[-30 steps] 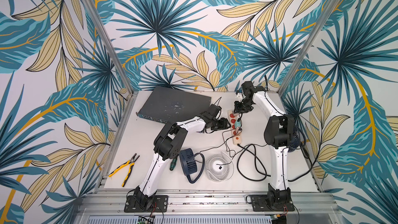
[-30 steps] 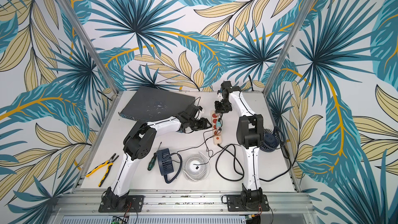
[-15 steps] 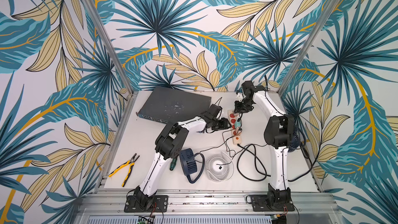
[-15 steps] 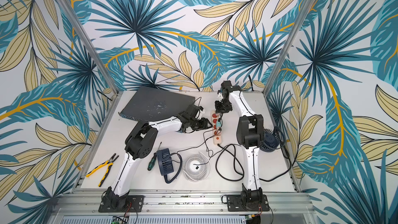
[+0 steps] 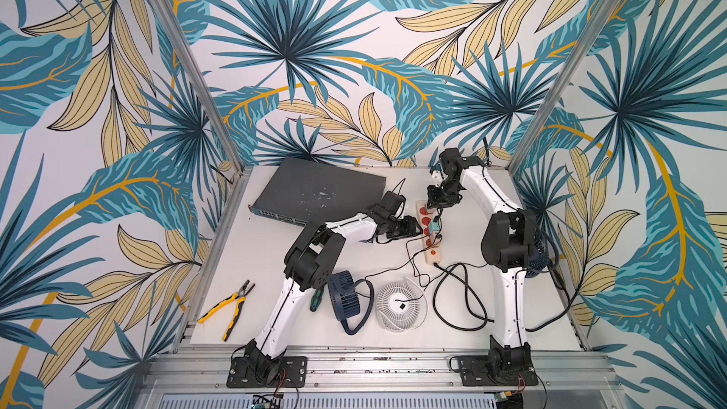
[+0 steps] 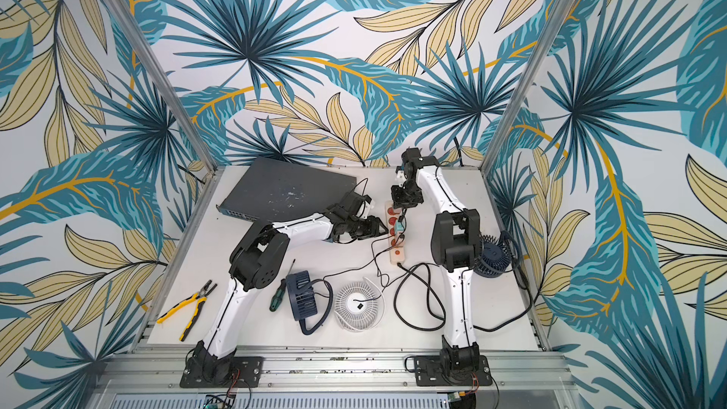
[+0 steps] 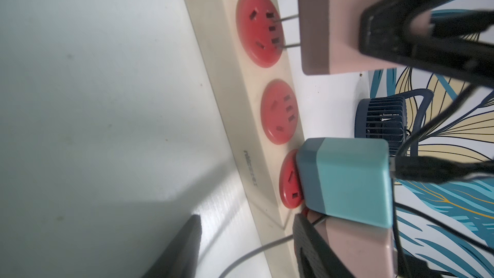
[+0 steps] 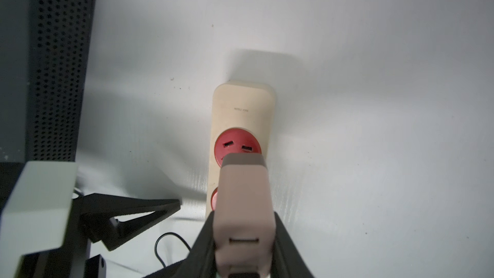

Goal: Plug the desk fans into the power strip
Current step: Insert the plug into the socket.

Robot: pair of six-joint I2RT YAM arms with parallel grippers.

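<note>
On the bench, yellow pliers (image 5: 226, 306) lie far left, and a dark grey network switch (image 5: 318, 192) sits at the back. The left tool (image 5: 417, 226) is low beside the power strip (image 5: 431, 245), its jaws partly apart and grasping nothing. A navy fan (image 5: 344, 300) and a white fan (image 5: 399, 304) lie near the front. The power strip lies mid-bench, sockets up, with a teal adapter (image 5: 434, 226) in socket 3 from the far end. The right tool (image 5: 437, 206) is clenched on a pink adapter (image 8: 244, 196). Its 2 prongs touch the end socket's slots, the body apart from it. Which fan its cord serves, I cannot tell. Another navy fan (image 5: 541, 257) stands far right.
</note>
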